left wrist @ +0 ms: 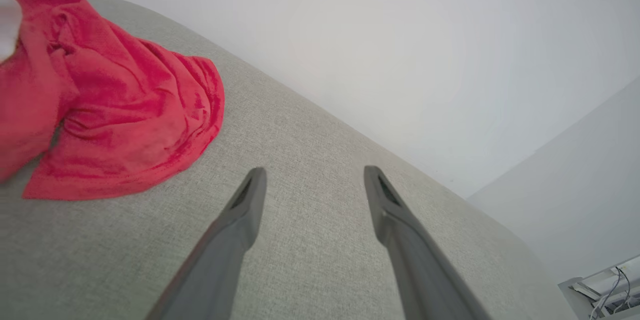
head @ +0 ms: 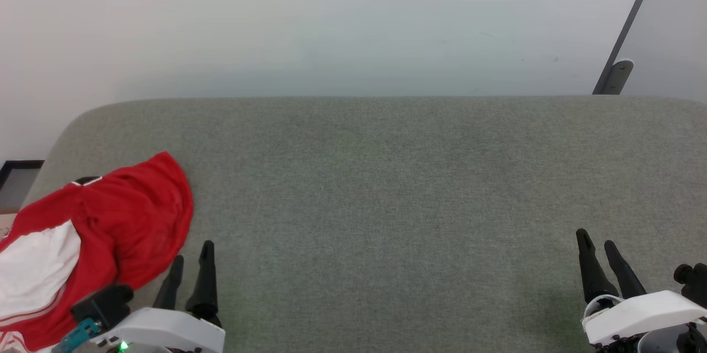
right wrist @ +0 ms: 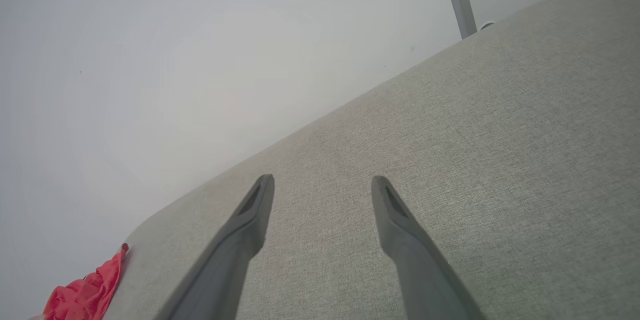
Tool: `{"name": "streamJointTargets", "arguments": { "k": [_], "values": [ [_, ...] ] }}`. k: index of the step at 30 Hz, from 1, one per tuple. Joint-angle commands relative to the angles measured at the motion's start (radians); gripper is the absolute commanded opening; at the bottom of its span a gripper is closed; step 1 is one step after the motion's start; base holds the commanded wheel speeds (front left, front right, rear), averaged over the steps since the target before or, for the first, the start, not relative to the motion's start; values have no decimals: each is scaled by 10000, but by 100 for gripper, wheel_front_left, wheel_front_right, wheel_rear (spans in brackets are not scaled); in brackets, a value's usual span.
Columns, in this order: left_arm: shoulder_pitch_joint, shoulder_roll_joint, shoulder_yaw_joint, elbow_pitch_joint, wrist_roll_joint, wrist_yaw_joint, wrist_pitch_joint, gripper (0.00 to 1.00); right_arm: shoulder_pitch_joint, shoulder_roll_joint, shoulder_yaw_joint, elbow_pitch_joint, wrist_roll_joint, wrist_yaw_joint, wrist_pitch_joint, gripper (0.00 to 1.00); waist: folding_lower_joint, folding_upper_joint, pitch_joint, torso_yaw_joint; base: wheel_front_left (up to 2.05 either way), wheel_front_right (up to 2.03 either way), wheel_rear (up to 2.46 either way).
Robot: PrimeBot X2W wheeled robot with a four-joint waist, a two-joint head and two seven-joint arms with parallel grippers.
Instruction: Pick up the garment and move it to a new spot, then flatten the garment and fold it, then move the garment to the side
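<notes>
The garment (head: 110, 226) is a red shirt with a white sleeve, lying crumpled at the left end of the grey fabric table (head: 386, 187). A small black patch sits at its upper edge. In the left wrist view the garment (left wrist: 115, 109) lies to the upper left of my fingers. My left gripper (head: 192, 251) stands open just right of the garment's lower edge, holding nothing. The left gripper (left wrist: 310, 172) shows bare cloth surface between its fingers. My right gripper (head: 597, 238) is open at the lower right, far from the shirt. Its own view shows the right gripper (right wrist: 322, 180) and a red corner of the garment (right wrist: 85, 295).
A pale wall rises behind the table's far edge. A grey slanted post (head: 627, 38) with a bracket stands at the back right. A dark-framed object (head: 16, 176) sits beyond the table's left corner. The table's rounded left corner is close to the shirt.
</notes>
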Motion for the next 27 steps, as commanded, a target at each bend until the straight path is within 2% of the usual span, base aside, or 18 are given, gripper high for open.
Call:
{"name": "streamJointTargets", "arguments": {
  "k": [1,27],
  "values": [
    [-79,-6,108,-90,306,-107,-108,100,-191,-70,-12,-130,-280,-5,-108,100,0,0,-1,5,0,0,0],
    [-176,-265,688,242,3015,-870,-732,100,-190,-231,179,-401,-2380,-8,-477,100,0,0,-43,12,0,0,0]
  ]
}}
